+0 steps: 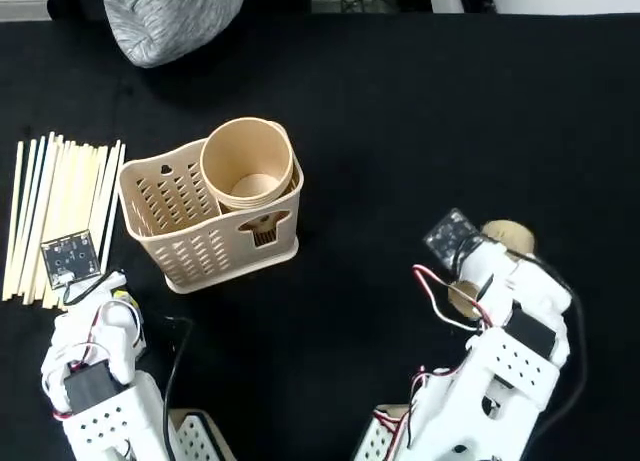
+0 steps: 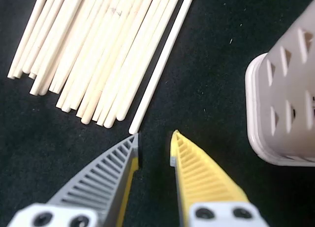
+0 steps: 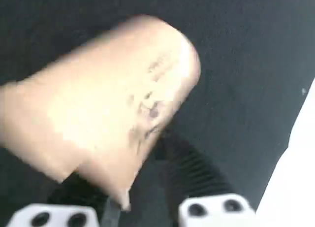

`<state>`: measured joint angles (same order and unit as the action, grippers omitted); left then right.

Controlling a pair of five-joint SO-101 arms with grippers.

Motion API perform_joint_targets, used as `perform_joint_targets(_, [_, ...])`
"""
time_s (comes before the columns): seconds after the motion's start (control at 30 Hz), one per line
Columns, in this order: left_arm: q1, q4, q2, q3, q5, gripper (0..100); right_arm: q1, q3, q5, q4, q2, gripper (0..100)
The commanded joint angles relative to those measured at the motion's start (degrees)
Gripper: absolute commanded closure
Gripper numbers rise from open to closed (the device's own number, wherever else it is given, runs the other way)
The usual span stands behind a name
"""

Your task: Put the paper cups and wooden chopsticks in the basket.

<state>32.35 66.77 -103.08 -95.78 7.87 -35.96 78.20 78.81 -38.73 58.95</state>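
Observation:
A bundle of wooden chopsticks (image 1: pixel 60 211) (image 2: pixel 98 49) lies flat at the table's left edge. Just short of their near ends my left gripper (image 1: pixel 105 296) (image 2: pixel 155 138) hovers open by a narrow gap, with nothing between its fingers. The beige slotted basket (image 1: pixel 190 251) (image 2: pixel 290 89) stands to the right of the chopsticks, with stacked paper cups (image 1: pixel 247 161) upright in its right half. At the right of the table my right gripper (image 1: pixel 480 271) (image 3: pixel 142 197) is shut on a paper cup (image 1: pixel 508 237) (image 3: pixel 108 109), which it holds tilted above the cloth.
A grey fabric bundle (image 1: pixel 170 16) lies at the back left edge. Black cloth (image 1: pixel 420 131) covers the table, and there is open room between the basket and the right arm.

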Motion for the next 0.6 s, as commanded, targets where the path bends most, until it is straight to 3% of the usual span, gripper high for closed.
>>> perform_joint_targets(0.0, [-0.5,-1.1,-0.3,0.0,0.4,88,-0.1,-3.2,-9.0,2.5,0.9,98.9])
perform_joint_targets(0.13, [-0.5,-1.1,-0.3,0.0,0.4,88,0.4,-10.5,-17.1,-2.3,0.9,98.8])
perform_joint_targets(0.23, [-0.5,-1.1,-0.3,0.0,0.4,88,2.8,-18.9,-23.4,-12.2,0.9,98.8])
perform_joint_targets(0.57, [-0.5,-1.1,-0.3,0.0,0.4,88,22.8,-56.0,-43.5,-45.7,-0.2,98.8])
